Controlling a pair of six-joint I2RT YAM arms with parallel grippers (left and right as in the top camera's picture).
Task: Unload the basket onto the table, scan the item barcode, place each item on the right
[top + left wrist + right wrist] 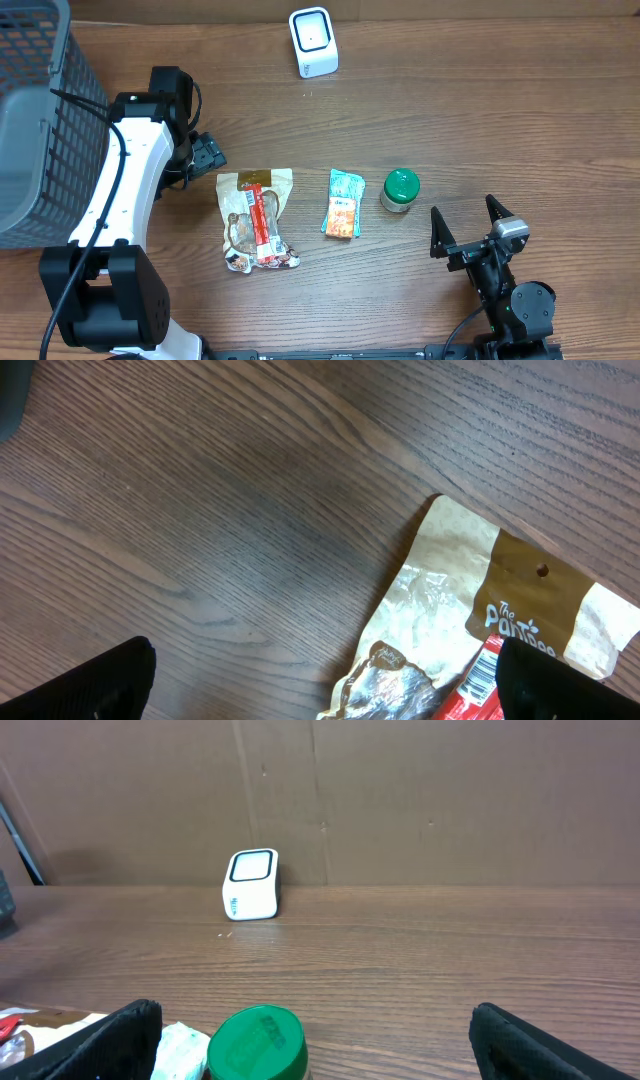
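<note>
From above, the brown snack bag [257, 218] lies flat and easy to grab, left of the green-lidded jar [400, 190], with the left gripper [205, 155] spread wide farther left and the white scanner [313, 42] well behind the jar; the left wrist view reads "The Pan…" on the bag; the right wrist view shows the right gripper [315, 1045] spread wide and empty just before the jar.

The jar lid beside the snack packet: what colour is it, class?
The jar lid is green; the right wrist view shows it best.

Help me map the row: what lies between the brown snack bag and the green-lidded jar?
A teal-and-orange packet lies flat between the brown snack bag and the green-lidded jar, touching neither; the overhead view shows it.
</note>
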